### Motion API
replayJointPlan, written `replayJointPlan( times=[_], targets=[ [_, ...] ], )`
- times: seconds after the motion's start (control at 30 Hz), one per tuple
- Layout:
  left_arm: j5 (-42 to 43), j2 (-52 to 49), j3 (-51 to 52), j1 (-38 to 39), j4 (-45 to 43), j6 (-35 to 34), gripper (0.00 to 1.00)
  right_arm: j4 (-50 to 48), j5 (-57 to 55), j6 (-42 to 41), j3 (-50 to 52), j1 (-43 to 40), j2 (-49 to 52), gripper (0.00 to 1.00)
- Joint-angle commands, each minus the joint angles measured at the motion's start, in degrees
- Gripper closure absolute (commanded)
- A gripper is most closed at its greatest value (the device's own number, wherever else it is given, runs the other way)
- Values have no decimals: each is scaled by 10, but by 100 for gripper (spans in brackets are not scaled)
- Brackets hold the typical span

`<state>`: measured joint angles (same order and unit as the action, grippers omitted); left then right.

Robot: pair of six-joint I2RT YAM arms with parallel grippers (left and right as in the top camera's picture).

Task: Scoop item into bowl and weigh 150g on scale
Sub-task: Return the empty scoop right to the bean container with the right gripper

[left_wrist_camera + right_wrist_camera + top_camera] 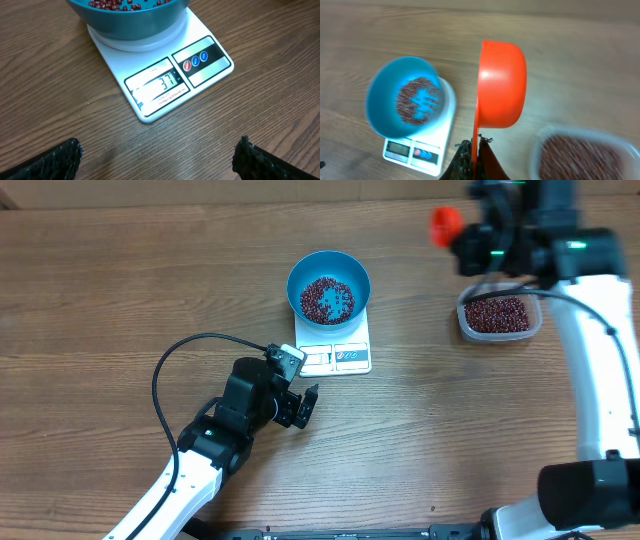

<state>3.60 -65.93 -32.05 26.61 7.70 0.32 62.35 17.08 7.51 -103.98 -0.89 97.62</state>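
- Overhead: a wooden desk (90, 290) carries everything. A clear tub (463, 323) of more beans sits toward the far right corner, partly under the right arm. The bowl (300, 273) stands on the scale (356, 340) near the middle of the far edge.
- Overhead: the left gripper (306, 406) hangs just in front of the scale's near edge, jaws spread wide and empty, touching nothing. The right gripper (478, 242) is beside the tub's far left corner, clamped on an orange scoop (445, 224).
- Overhead: the beans (327, 300) lie as a loose dark red-brown layer on the bowl's floor, blue showing through in gaps.
- Left wrist: bare wood lies between the two black fingertips (56, 159) and the scale. Its display (157, 83) faces the camera, beside three small round buttons. The bowl covers the far half of the platform, beans just visible at the top edge.
- Right wrist: the scoop's thin handle is pinched between closed fingers; its cup is turned on its side, outside facing the camera, so its contents cannot be told. The bowl on the scale is left of it, the tub at lower right, both blurred.
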Motion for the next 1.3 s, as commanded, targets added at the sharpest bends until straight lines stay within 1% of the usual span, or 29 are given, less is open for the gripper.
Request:
replayJointPlan(
  times=[0.0,0.17,0.27,0.43,0.63,0.8,0.97,1.27],
  targets=[
    [-7,-4,1,0,0,-3,1,29,27,-1,-9,-71,-7,96],
    [-7,-4,1,0,0,-3,0,51,10,3,26,-156,-1,96],
    [-7,-4,1,0,0,-3,0,48,10,29,62,-180,0,96],
    [-7,-4,1,0,0,-3,0,30,5,94,121,-184,8,96],
    [-7,-4,1,0,0,-3,0,-37,-68,95,190,-183,9,96],
    [-7,-4,1,0,0,-3,1,-94,-81,95,240,-183,14,96],
    [-7,-4,1,0,0,-3,1,-122,-80,95,259,-183,32,96],
    [-7,-4,1,0,0,-3,0,-135,-81,110,259,-180,77,96]
  ],
)
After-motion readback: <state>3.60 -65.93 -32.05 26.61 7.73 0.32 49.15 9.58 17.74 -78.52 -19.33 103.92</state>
